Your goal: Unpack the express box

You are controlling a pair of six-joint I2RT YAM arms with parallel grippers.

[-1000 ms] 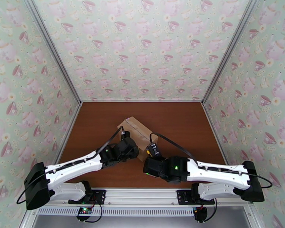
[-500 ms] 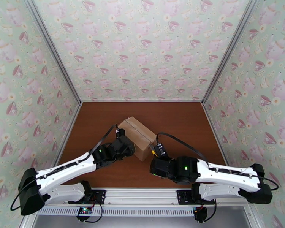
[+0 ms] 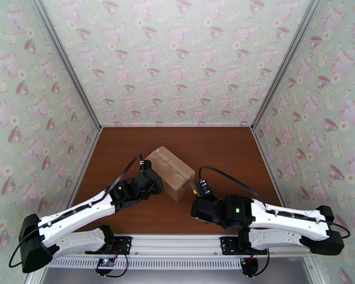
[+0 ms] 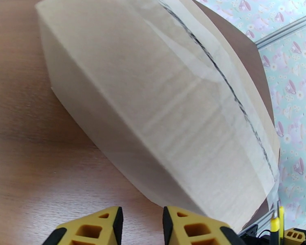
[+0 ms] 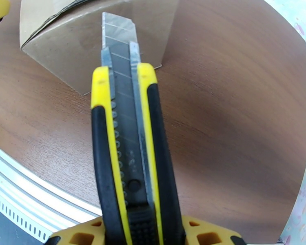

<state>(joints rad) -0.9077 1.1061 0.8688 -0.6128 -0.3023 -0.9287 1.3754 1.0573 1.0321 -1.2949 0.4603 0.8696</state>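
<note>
The express box [image 3: 170, 169], a small brown carton with its flaps down, lies at an angle on the table. In the left wrist view the express box [image 4: 153, 90] looms close, and a thin dark line runs along its tape strip [image 4: 218, 74]. My left gripper [image 3: 152, 180] sits just left of the box, and the left gripper [image 4: 143, 227] stands a little open with nothing between its fingers. My right gripper [image 3: 196, 191] is to the right of the box's near corner. The right gripper [image 5: 143, 235] is shut on a yellow and black utility knife [image 5: 130, 152] whose bared blade [image 5: 118, 29] points at the box [image 5: 83, 41].
The brown wooden table [image 3: 215, 147] is walled in by teacup-patterned panels on three sides. A metal rail [image 3: 177, 242] runs along the near edge, where both arm bases are bolted. Bare table lies behind and to either side of the box.
Both arms have drawn apart. The left gripper slid a little left, off the box's side. The right gripper moved right and nearer with the knife. The box stayed in place.
</note>
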